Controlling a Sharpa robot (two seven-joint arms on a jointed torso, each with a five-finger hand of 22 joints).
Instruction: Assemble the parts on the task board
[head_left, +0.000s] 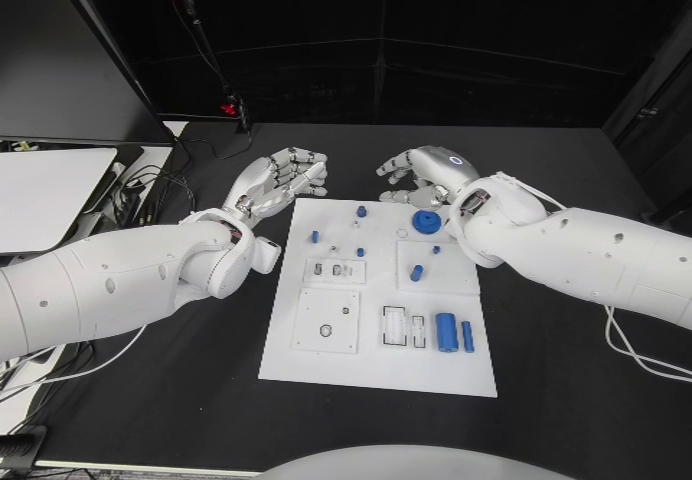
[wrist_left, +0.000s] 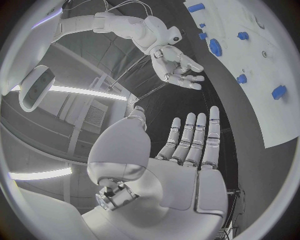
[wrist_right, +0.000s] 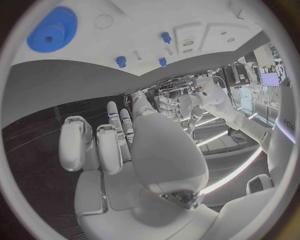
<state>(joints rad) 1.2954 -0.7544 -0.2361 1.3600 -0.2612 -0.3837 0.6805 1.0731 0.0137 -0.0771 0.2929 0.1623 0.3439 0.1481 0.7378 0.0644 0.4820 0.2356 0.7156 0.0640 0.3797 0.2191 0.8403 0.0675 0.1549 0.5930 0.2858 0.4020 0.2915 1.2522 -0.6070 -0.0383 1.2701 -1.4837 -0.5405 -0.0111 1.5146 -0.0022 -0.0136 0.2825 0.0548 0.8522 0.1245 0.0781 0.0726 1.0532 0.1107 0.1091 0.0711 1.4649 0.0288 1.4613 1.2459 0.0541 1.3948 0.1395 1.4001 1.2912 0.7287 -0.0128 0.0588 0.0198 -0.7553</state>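
Your left hand (head_left: 283, 180) has its fingers (wrist_left: 195, 137) stretched out straight and apart, holding nothing, just past the task board's (head_left: 378, 360) far left corner above the black table (head_left: 577, 400). Your right hand (head_left: 421, 175) has its fingers (wrist_right: 94, 145) loosely curled and spread, also holding nothing, at the far edge beside the blue gear (head_left: 427, 222). Small blue pegs (head_left: 315, 237) stand farther in on the board, and two blue cylinders (head_left: 449, 333) lie near its right edge.
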